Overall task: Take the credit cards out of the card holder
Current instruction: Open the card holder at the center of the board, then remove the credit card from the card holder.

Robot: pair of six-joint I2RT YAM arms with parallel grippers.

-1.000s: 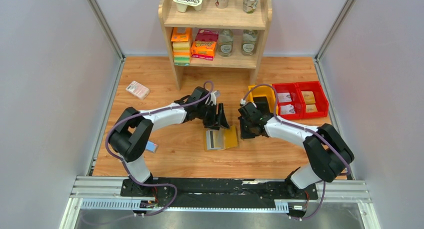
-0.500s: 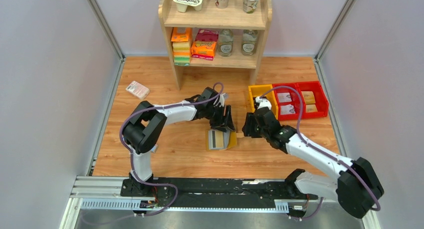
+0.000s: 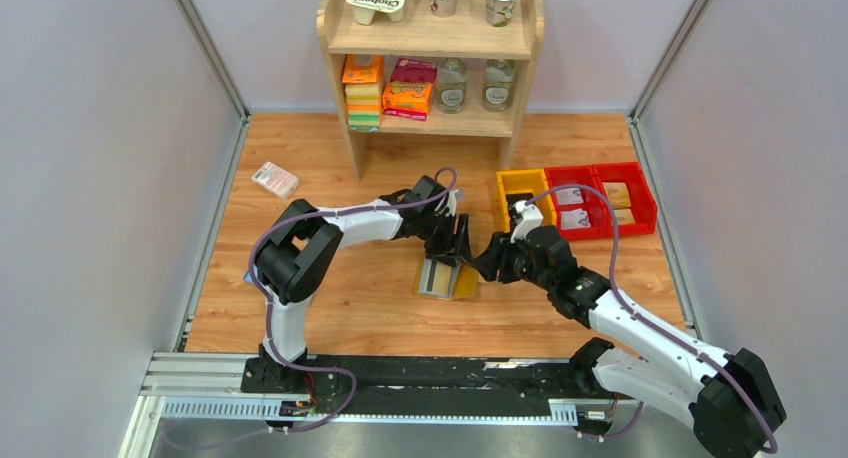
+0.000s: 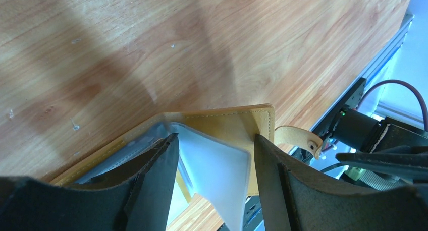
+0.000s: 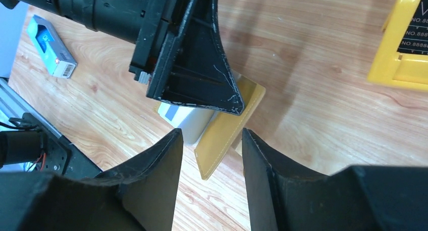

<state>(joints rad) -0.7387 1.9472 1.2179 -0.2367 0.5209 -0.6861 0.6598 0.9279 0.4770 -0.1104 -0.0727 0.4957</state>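
Note:
The tan card holder (image 3: 462, 281) lies open on the wooden floor, its right flap (image 5: 227, 130) tilted up on edge. A grey card face with a dark stripe (image 3: 436, 276) shows inside it. My left gripper (image 3: 456, 250) stands open on the holder from above. In the left wrist view its fingers (image 4: 161, 160) straddle a grey-blue inner panel (image 4: 217, 160), with the tan cover (image 4: 237, 124) and its strap (image 4: 300, 136) beyond. My right gripper (image 3: 486, 264) is open just right of the holder, and the raised flap's corner lies ahead of the right gripper (image 5: 210, 135).
A yellow bin (image 3: 522, 190) and red bins (image 3: 600, 200) sit at the back right, and the yellow bin (image 5: 398, 54) is close to my right arm. A wooden shelf (image 3: 435, 128) stands behind. A pink-white packet (image 3: 275, 179) lies far left, and a small blue box (image 5: 50, 53) near the rail.
My right gripper has opened and risen beside the holder. My left gripper has shifted slightly right over the holder, whose right flap has lifted from flat.

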